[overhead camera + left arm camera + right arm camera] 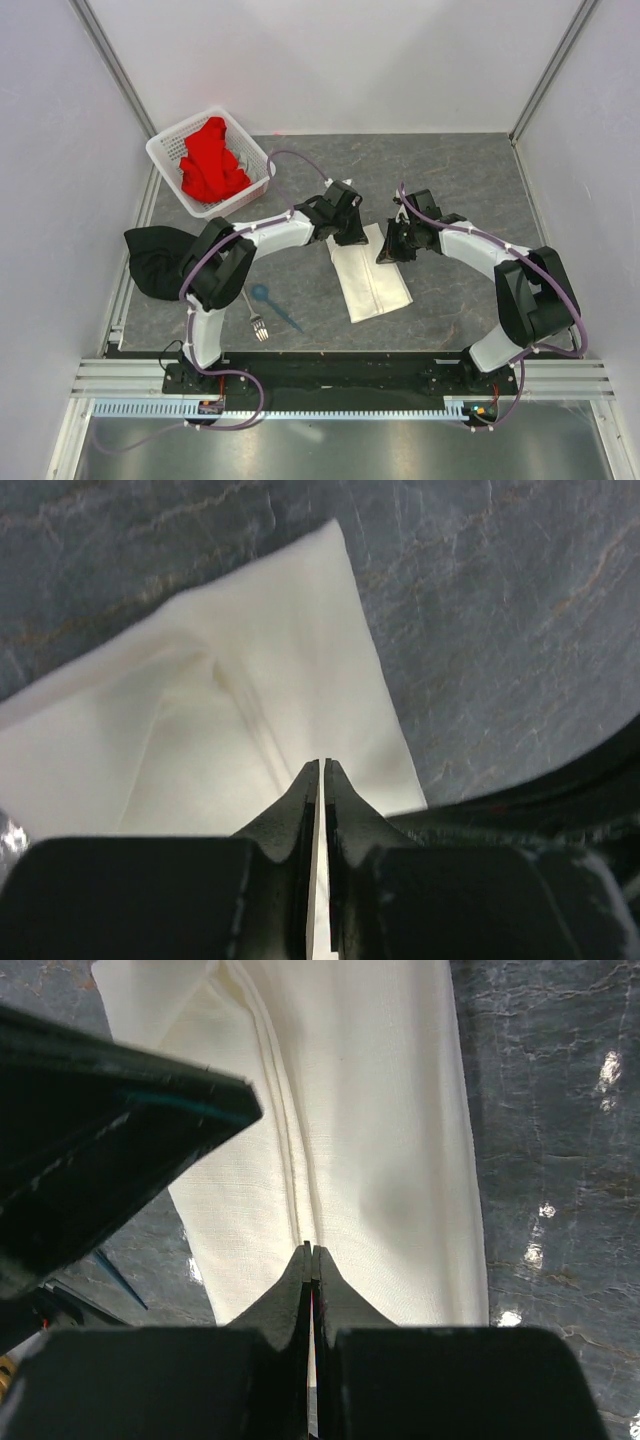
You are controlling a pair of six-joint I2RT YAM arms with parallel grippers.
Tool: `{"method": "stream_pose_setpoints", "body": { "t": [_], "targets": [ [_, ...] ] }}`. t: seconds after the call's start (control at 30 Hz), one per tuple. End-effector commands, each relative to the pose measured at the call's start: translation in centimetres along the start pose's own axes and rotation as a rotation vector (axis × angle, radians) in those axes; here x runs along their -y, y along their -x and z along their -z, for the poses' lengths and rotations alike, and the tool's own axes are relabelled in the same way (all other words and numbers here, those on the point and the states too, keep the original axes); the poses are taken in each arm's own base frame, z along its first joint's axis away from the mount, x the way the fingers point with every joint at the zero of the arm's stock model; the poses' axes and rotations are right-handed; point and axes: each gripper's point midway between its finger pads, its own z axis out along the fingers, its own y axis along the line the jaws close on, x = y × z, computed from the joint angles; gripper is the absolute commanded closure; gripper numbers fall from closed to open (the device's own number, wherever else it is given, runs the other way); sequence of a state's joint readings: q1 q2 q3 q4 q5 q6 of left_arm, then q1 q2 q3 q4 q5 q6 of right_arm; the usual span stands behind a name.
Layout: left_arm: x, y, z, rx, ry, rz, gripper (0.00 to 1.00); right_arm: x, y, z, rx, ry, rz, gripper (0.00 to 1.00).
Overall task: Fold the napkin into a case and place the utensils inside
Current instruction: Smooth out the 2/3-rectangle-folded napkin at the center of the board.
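The napkin [372,278] lies folded into a narrow layered strip at the middle of the surface [460,190]. Its long axis runs from far edge to near edge, with the near end tilted toward the right. A lengthwise crease runs down its centre.

The left hand [322,767] sits at the strip's far end, fingers almost together. I cannot tell whether they pinch cloth. The right hand [312,1250] has its fingers pressed together, tips at the crease.

The fork [257,322] and blue spoon [270,300] lie near the near edge, left of the napkin.

The surface is dark grey and marbled, enclosed by white walls [330,60].
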State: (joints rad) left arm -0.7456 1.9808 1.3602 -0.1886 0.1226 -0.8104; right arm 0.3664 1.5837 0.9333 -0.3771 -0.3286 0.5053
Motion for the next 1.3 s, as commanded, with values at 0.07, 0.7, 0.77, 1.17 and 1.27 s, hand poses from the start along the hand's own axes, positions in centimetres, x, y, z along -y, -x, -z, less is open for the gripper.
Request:
{"method": "stream_pose_setpoints", "body": {
  "t": [0.07, 0.7, 0.77, 1.17, 1.27],
  "targets": [
    [-1.2, 2.3, -2.0, 0.031, 0.052, -0.028, 0.92, -0.4, 0.2, -0.5, 0.022, 0.047, 0.025, 1.0],
    [-5.2, 4.4, -2.8, 0.06, 0.157, -0.03, 0.95, 2.2, -4.3, -2.9, -0.049, 0.039, -0.047, 1.0],
    [-5.2, 4.6, -2.5, 0.065, 0.161, -0.037, 0.95, 2.4, -4.5, -2.9, -0.053, 0.037, -0.051, 1.0],
    [-6.1, 5.1, -1.8, 0.076, 0.208, -0.077, 0.95, 2.8, -5.3, -2.4, -0.039, 0.025, -0.088, 1.0],
    [-6.0, 5.6, -1.5, 0.086, 0.213, -0.089, 0.95, 2.8, -5.6, -2.4, -0.036, 0.028, -0.106, 1.0]
  ]
}}
